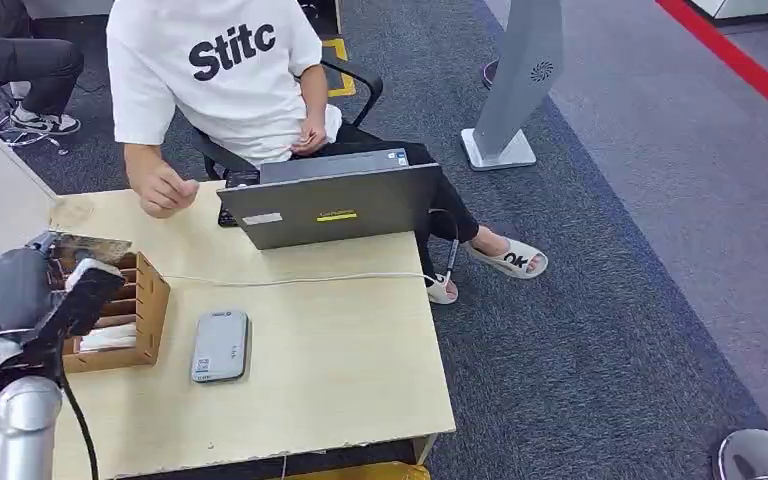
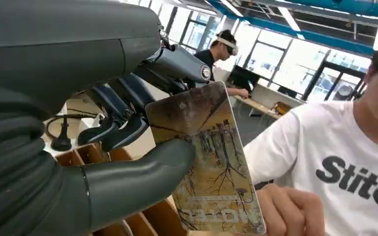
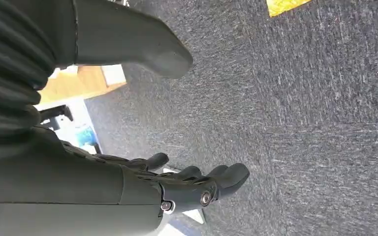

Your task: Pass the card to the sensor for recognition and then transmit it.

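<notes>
Table (image 1: pixel 360 370) fills the lower left of your head view, a person (image 1: pixel 225 70) seated behind it at upper left. Your left hand (image 1: pixel 55 290) at the left edge pinches the card (image 2: pixel 206 157) between thumb and fingers, above the wooden slotted box (image 1: pixel 145 310). The sensor (image 1: pixel 220 345) lies beside that box. Your right hand (image 3: pixel 177 182) hangs with fingers apart, holding nothing.

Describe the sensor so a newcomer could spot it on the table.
On the light wooden table, look in front of the grey laptop. The sensor lies flat beside the brown slotted box: a small grey rounded-corner slab.
</notes>
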Robot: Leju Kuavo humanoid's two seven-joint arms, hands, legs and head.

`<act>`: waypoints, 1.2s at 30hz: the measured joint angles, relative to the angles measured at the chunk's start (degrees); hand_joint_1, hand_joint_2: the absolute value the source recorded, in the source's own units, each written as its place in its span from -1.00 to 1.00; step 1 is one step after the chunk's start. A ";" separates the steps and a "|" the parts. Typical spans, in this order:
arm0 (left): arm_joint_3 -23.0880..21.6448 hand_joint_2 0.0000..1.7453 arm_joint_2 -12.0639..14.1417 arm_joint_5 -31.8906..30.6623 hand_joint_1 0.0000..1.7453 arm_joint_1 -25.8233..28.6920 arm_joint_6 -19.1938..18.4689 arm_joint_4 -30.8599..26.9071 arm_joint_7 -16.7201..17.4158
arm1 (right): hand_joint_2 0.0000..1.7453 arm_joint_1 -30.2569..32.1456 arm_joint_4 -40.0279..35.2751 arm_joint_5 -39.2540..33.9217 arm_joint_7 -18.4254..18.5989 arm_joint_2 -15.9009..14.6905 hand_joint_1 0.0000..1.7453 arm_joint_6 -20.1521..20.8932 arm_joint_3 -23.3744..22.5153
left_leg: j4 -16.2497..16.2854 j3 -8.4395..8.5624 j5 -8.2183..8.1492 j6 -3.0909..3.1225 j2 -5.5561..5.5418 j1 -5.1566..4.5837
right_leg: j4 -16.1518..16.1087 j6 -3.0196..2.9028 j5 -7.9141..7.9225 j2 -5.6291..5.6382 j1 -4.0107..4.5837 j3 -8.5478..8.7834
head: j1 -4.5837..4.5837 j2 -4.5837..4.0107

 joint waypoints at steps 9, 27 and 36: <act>-3.85 1.00 0.72 -3.96 1.00 0.84 -0.22 0.00 1.22 | 1.00 0.00 0.00 -0.13 -0.02 0.00 -1.00 -0.24 0.00 | 0.00 0.00 0.00 0.00 0.00 0.00 | 0.00 0.00 0.00 0.00 0.00 -0.01 | 0.02 0.00; -12.83 1.00 1.62 -8.61 1.00 2.12 -0.24 2.40 4.04 | 1.00 0.00 0.00 0.02 -0.15 0.00 -1.00 -0.42 0.00 | 0.00 -0.01 -0.03 -0.02 0.00 0.01 | 0.00 0.00 -0.02 0.00 0.00 -0.03 | 0.00 0.00; -15.41 1.00 1.99 -11.34 1.00 3.13 -0.13 4.44 5.36 | 1.00 0.00 0.00 0.00 -0.02 0.00 -1.00 -0.42 -0.02 | 0.00 -0.02 -0.03 -0.02 0.00 0.00 | -0.01 0.00 -0.03 0.00 0.00 -0.03 | 0.02 0.00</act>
